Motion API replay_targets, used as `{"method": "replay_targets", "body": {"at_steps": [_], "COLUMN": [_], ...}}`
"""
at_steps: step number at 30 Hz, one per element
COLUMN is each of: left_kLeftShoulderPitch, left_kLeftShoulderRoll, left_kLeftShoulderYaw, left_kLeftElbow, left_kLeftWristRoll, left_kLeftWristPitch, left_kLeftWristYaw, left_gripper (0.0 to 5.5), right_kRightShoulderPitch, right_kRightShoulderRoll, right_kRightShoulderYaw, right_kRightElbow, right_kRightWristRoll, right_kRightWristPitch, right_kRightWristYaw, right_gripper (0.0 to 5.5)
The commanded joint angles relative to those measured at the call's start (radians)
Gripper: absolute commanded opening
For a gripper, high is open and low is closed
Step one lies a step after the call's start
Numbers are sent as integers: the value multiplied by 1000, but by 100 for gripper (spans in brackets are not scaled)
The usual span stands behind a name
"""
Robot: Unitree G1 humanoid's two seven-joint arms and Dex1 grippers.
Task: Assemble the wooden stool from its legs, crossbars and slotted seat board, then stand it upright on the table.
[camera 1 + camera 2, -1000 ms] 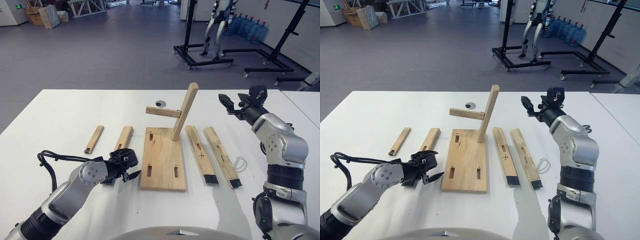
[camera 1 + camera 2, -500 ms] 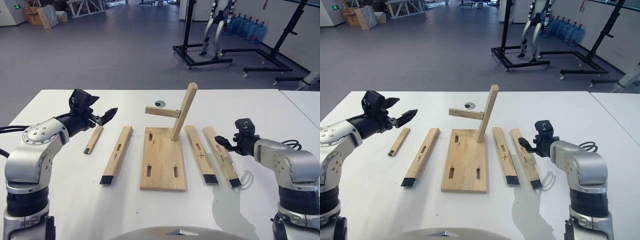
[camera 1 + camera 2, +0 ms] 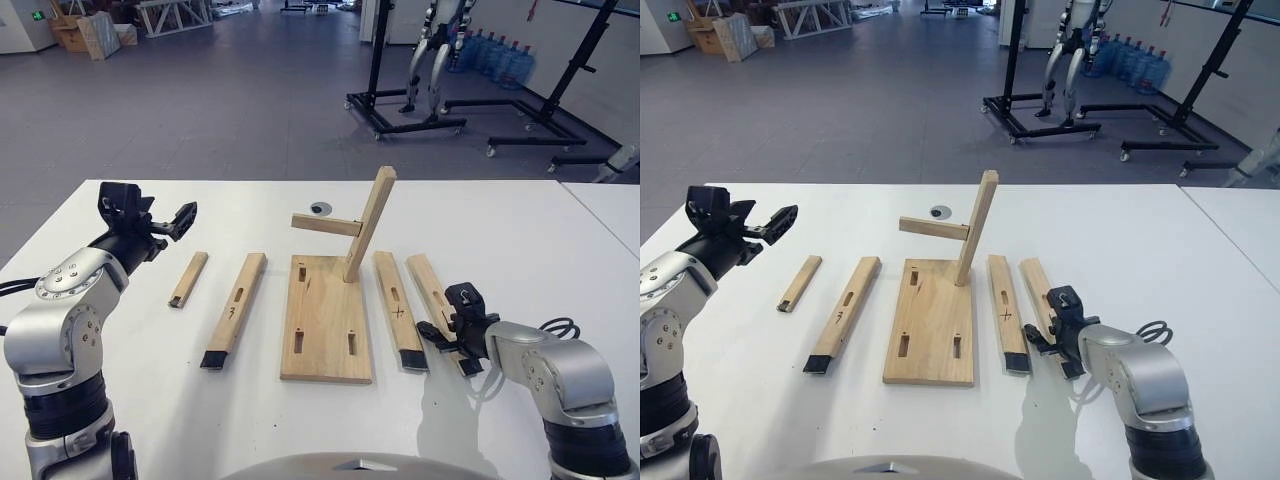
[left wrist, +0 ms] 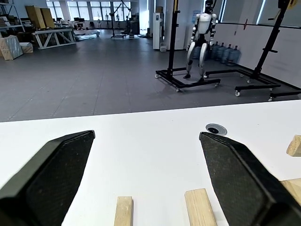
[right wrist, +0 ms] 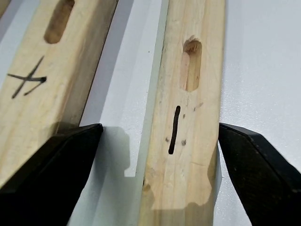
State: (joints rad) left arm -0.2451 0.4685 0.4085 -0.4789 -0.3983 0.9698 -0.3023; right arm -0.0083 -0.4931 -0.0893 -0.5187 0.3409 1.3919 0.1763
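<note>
one leg tilted in seat board slot, crossbar attached

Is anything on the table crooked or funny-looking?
Yes. One leg stands in the seat board, but it leans instead of standing straight. A crossbar sticks out from its side in the air. The other legs lie flat in a tidy row.

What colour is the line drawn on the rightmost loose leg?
The line is black; right wrist view.
</note>
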Motion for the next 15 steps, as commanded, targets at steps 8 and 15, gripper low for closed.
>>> {"method": "replay_targets", "body": {"at_steps": [8,15], "left_kLeftShoulderPitch": [20,-8], "left_kLeftShoulderRoll": [16,32], "left_kLeftShoulderYaw": [4,-2], "left_kLeftElbow": [22,70], "left_kLeftWristRoll": [-6,-4], "left_kLeftWristPitch": [-5,-13], "left_kLeftWristYaw": [19,30], "left_gripper": [409,409], "right_kRightShoulderPitch": [38,-15], "right_kRightShoulderRoll": [-47,-20], "right_kRightShoulderYaw": [-14,-53], "right_kRightElbow": [63,86], "right_kRightWristRoll": [-42,-17], "right_kRightWristPitch": [63,147], "right_kRightWristYaw": [0,35], "right_gripper": [307,204]}}
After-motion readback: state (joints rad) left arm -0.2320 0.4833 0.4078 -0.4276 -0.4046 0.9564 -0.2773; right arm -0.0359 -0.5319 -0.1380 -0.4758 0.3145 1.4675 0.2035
